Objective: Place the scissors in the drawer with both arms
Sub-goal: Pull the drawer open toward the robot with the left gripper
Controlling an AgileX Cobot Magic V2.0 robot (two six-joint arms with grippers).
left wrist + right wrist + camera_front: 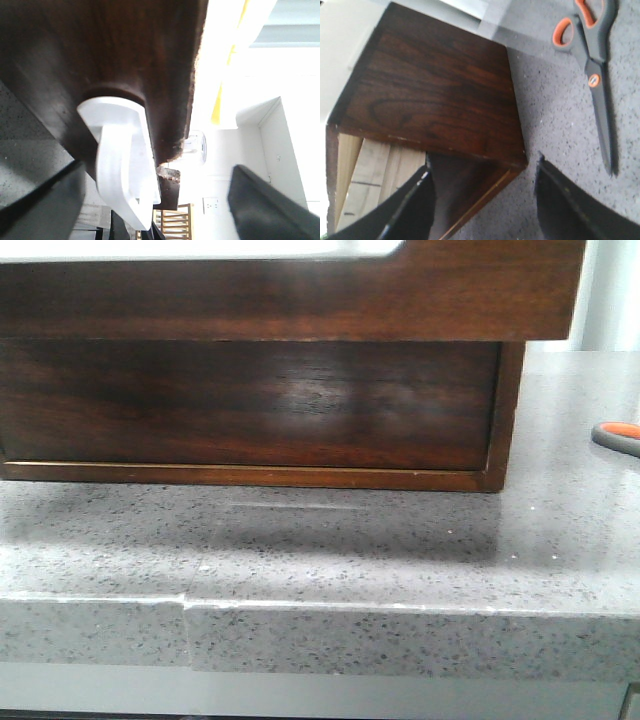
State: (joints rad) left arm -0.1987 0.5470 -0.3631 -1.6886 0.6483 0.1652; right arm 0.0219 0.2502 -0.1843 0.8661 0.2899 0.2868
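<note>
Front view: the drawer point(290, 290) stands pulled out over a dark wooden chest point(250, 405), its glossy front overhanging the chest's lower front, a strip of white lining showing along its top edge. Chest sits on a speckled grey countertop point(400, 550). The scissors point(617, 437) lie flat on the counter off to the chest's right side, only an orange-lined grey handle loop inside the frame. Neither arm shows in this view. Left wrist view: left gripper point(155, 200) has its dark fingers point(260, 205) spread wide, nothing clamped between them. Directly ahead of the gap sits the dark wooden drawer front point(125, 55) with a half-round notch, and a white plastic piece point(120, 155) set in that notch; the fingers flank it without visible contact. Right wrist view: right gripper point(482, 200) also wide apart and holding nothing, hovering above the near top corner of the chest point(435, 85). The scissors point(592, 65) lie closed on the counter point(550, 125) ahead of and beyond the right-hand finger point(570, 205), clear of the chest, blades pointing back toward the gripper, handles away. Pale wood interior point(365, 180) is visible beneath the chest top, beside the other finger.
</note>
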